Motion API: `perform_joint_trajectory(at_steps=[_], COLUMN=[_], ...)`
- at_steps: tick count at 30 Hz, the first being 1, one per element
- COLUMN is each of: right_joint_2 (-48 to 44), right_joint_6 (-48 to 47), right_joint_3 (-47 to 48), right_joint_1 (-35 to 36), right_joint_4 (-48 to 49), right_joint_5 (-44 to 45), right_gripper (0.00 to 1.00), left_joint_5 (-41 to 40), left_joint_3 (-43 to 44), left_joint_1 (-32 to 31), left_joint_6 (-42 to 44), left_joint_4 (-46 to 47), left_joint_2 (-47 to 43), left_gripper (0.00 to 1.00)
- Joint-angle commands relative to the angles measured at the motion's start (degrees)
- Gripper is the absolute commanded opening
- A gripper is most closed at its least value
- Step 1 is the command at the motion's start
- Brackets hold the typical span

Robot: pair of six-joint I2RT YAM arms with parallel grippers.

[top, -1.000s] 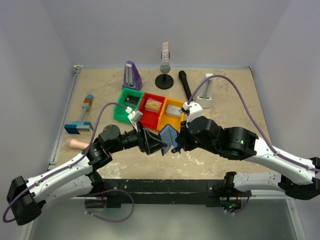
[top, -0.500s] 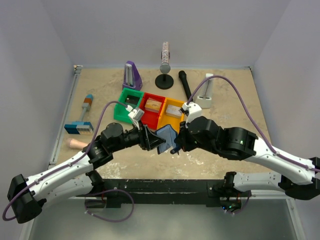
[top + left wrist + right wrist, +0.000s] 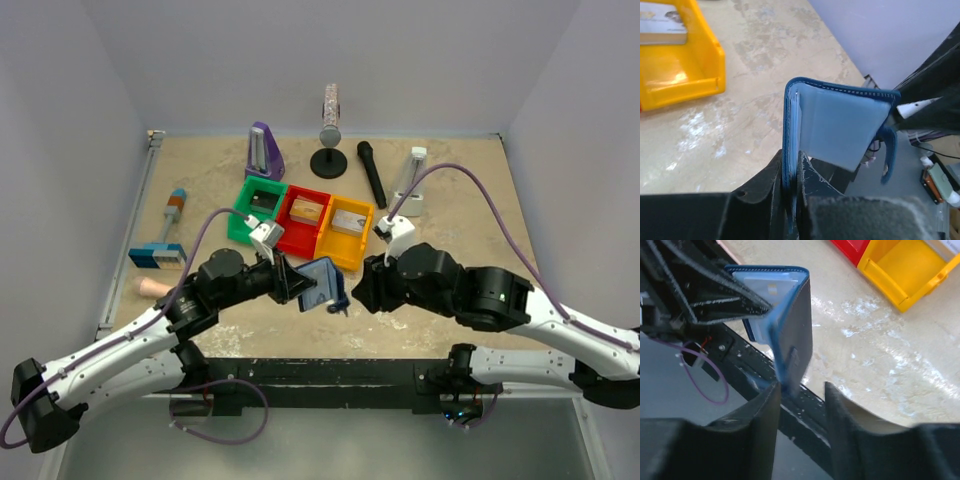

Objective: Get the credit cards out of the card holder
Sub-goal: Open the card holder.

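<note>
The card holder, a dark blue bifold wallet with a paler lining, hangs half open above the table's near edge between the two arms. My left gripper is shut on one flap; in the left wrist view that flap is pinched edge-on between the fingers of the left gripper. My right gripper stands open, with the wallet's other flap just above its left finger and no longer clamped. The credit cards stay inside the wallet; only thin pale edges show in the pinched flap.
Green, red and yellow bins stand in a row just behind the wallet. Farther back are a purple wedge, a round-based stand, a black microphone and a white post. A blue-and-white block lies at the left. The black front rail runs below the grippers.
The left gripper has closed on the wallet's flap. The right gripper has opened and let go. The wallet has shifted slightly towards the near edge.
</note>
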Motion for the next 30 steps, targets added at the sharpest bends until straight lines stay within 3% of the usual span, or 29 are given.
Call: perform_joint_trajectory(at_steps=[1, 3, 6, 12, 17, 27, 30], right_joint_2=[-3.87, -5.37, -7.65, -4.42, 2.53, 8.6, 9.48], right_joint_6=[-1.77, -2.47, -5.27, -8.81, -6.52, -5.38, -5.11], right_joint_3=[-0.9, -0.9, -1.43, -3.37, -5.29, -7.67, -7.93], right_joint_1=[-0.11, -0.11, -0.11, -0.02, -0.02, -0.11, -0.11], right_joint_4=[0.35, -0.35, 2.26, 14.05, 18.96, 24.77, 25.74], right_joint_5=[0.23, 0.58, -2.12, -16.98, -19.28, -19.1, -18.49], right_gripper=[0.54, 0.59, 0.59, 0.37, 0.34, 0.31, 0.31], left_joint_5=[-4.83, -5.97, -7.38, -7.9, -12.13, -9.23, -13.94], left_joint_3=[2.59, 3.2, 4.26, 8.2, 14.36, 13.31, 16.2], left_joint_1=[0.31, 0.31, 0.31, 0.31, 0.23, 0.14, -0.74], left_joint_6=[2.14, 2.05, 1.09, -4.88, -8.49, -9.72, -9.64], left_joint_4=[-7.74, -10.03, -12.85, -16.45, -26.21, -23.84, -28.48], left_joint_2=[-0.19, 0.51, 2.79, 11.83, 17.38, 17.38, 19.13], left_gripper=[0.0, 0.0, 0.0, 0.0, 0.0, 0.0, 0.0])
